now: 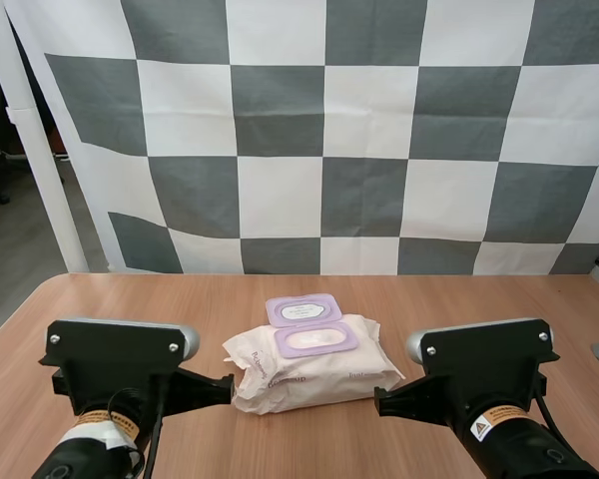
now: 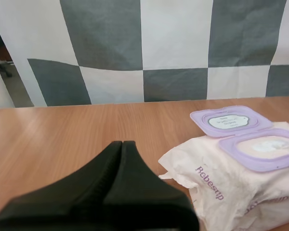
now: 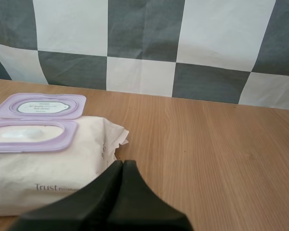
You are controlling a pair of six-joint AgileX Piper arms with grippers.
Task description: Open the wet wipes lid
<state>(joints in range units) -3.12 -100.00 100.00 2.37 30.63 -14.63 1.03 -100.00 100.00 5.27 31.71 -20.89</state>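
Observation:
A cream wet wipes pack (image 1: 309, 367) lies mid-table. Its purple lid (image 1: 302, 310) is flipped open toward the far side, baring the oval opening (image 1: 315, 340). My left gripper (image 2: 123, 143) is shut on nothing, its fingers together as one dark wedge just left of the pack (image 2: 231, 185) and not touching it. The open lid (image 2: 230, 121) lies flat behind the purple frame (image 2: 265, 150). My right gripper (image 3: 123, 162) is shut too, empty, close to the right end of the pack (image 3: 48, 173). There the lid (image 3: 41, 106) shows its white inner label.
The wooden table (image 1: 130, 299) stretches bare on both sides of the pack and toward the far edge. Both arms sit at the near edge, left arm (image 1: 115, 369) and right arm (image 1: 484, 374), flanking the pack.

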